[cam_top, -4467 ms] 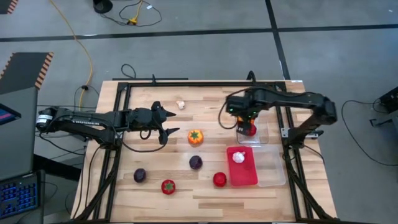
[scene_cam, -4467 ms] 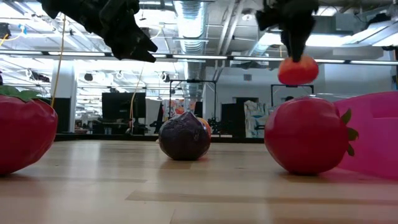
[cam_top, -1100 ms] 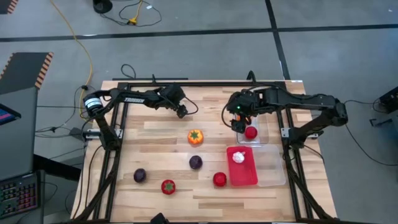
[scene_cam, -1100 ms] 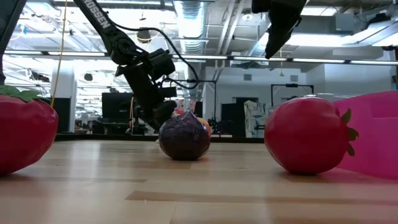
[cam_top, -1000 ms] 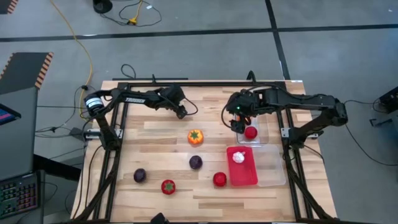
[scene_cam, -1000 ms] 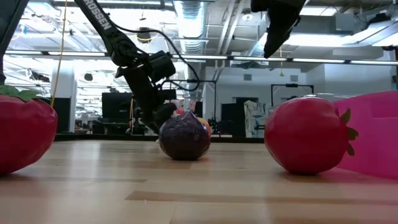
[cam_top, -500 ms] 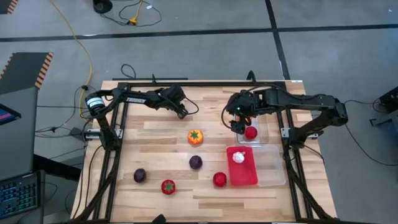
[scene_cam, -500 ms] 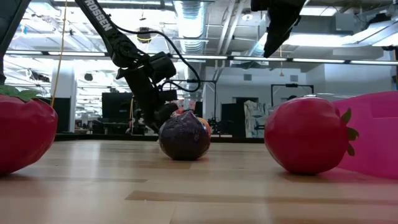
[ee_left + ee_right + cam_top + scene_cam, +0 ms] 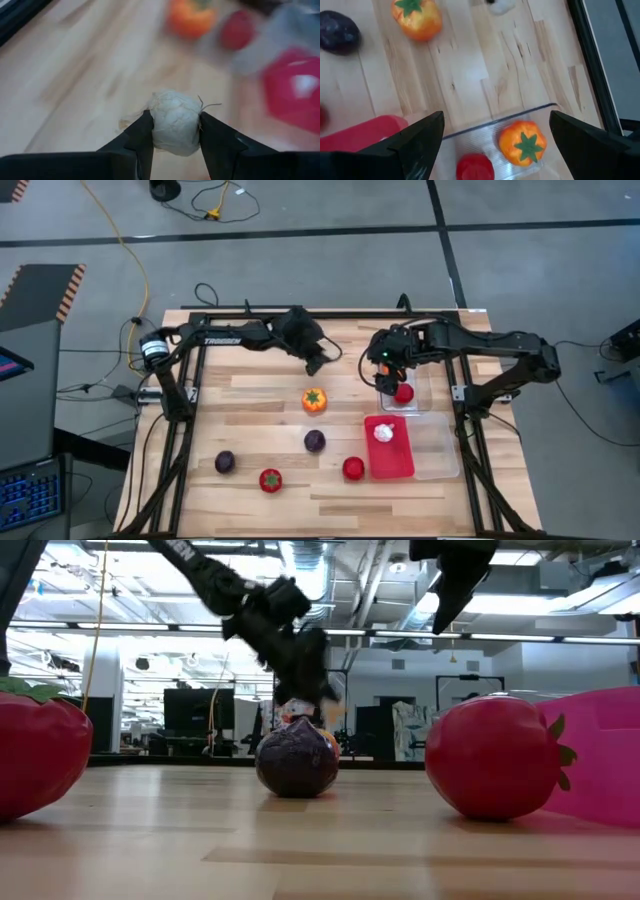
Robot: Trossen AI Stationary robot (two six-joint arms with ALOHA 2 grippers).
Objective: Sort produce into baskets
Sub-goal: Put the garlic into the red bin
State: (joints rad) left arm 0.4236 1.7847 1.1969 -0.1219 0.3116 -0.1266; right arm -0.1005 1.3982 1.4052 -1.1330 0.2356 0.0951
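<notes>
Left hand (image 9: pixel 172 127) is clamped on a white garlic bulb (image 9: pixel 175 121), which we carry above the desk (image 9: pixel 250 395) near its far edge. Our right hand (image 9: pixel 492 132) hangs wide open and holds nothing, over the clear basket (image 9: pixel 420 395) where a red piece (image 9: pixel 404 392) and an orange piece (image 9: pixel 522 142) lie.

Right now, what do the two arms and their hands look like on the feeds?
Both arms are dark, jointed and slim. The left arm bears white lettering along one link, a pale band near its base, and loose black cables. Its left hand has two black wedge-shaped fingers. The right hand has matching flat black fingers.
</notes>
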